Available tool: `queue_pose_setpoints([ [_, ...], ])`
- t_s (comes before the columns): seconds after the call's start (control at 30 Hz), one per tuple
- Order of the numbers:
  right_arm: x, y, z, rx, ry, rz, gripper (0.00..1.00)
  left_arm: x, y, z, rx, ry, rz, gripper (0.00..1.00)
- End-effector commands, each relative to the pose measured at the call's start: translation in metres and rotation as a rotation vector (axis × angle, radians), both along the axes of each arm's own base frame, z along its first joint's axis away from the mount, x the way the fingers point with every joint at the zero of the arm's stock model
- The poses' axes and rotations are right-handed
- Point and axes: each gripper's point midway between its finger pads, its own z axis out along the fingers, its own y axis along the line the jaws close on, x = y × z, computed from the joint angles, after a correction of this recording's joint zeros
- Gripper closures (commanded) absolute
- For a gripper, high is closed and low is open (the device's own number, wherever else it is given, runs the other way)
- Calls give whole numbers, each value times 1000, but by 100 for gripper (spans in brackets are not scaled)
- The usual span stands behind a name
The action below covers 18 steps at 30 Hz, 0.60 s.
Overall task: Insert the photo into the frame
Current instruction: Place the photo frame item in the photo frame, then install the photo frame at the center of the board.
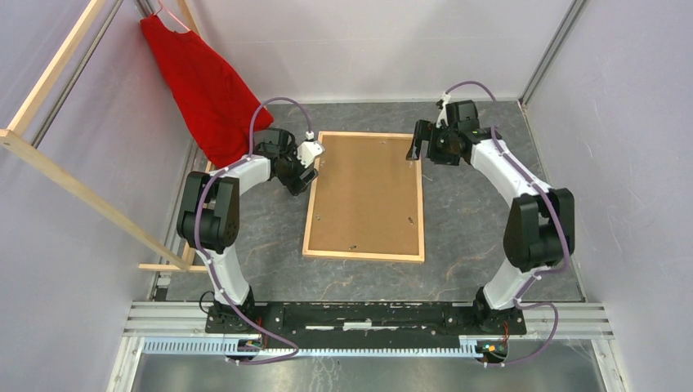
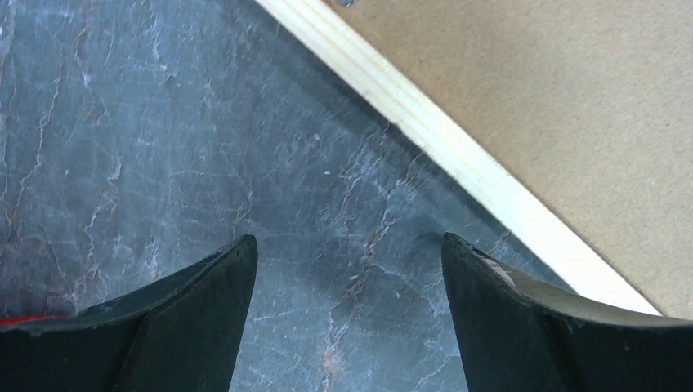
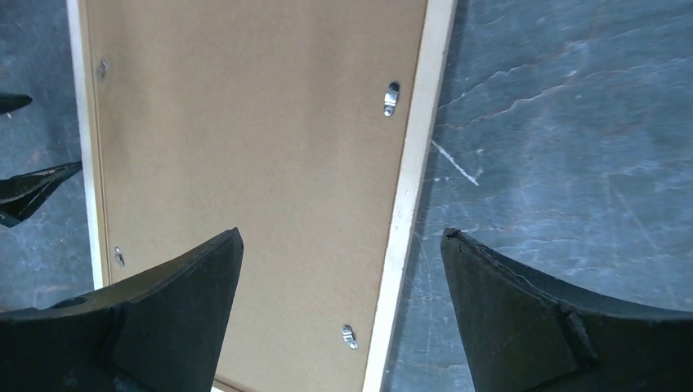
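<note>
Jaws wide open on both arms, gripping nothing. Thin light-wood rectangular frame [image 1: 364,255] flat on grey marbled tabletop [image 1: 466,237] between arms, brown cardboard backing board [image 1: 365,192] facing up. Left wrist only: left jaws over bare tabletop just beside frame rail. Right wrist only: small metal clips [image 3: 391,98] along board edges, right jaws straddling right rail. Top only: red cloth [image 1: 200,90] far left.

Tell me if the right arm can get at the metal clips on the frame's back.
Probably yes. The right claw hangs open above the right rail of the frame; the clips on the backboard lie uncovered below it, with nothing between.
</note>
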Motion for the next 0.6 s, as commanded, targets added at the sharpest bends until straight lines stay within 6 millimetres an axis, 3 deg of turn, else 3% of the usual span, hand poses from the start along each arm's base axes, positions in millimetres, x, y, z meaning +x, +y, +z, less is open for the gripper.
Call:
queue_pose_setpoints([
  [0.0,13,-19,53,10,-236,-101,2,15,5,25,-23,-31,30,10],
  [0.03,9,-18,49,51,-235,-110,2,15,5,28,-37,-21,31,9],
  [0.17,-10,29,48,373,-309,29,2,2,-8,36,-136,53,19,10],
  [0.27,-18,54,40,271,-293,49,2,-17,-20,38,-207,123,0,13],
  [0.37,-40,99,27,206,-249,145,3,-29,-24,32,-238,179,1,17],
  [0.57,-93,193,12,349,-302,373,33,-43,-32,22,-285,261,-6,30],
])
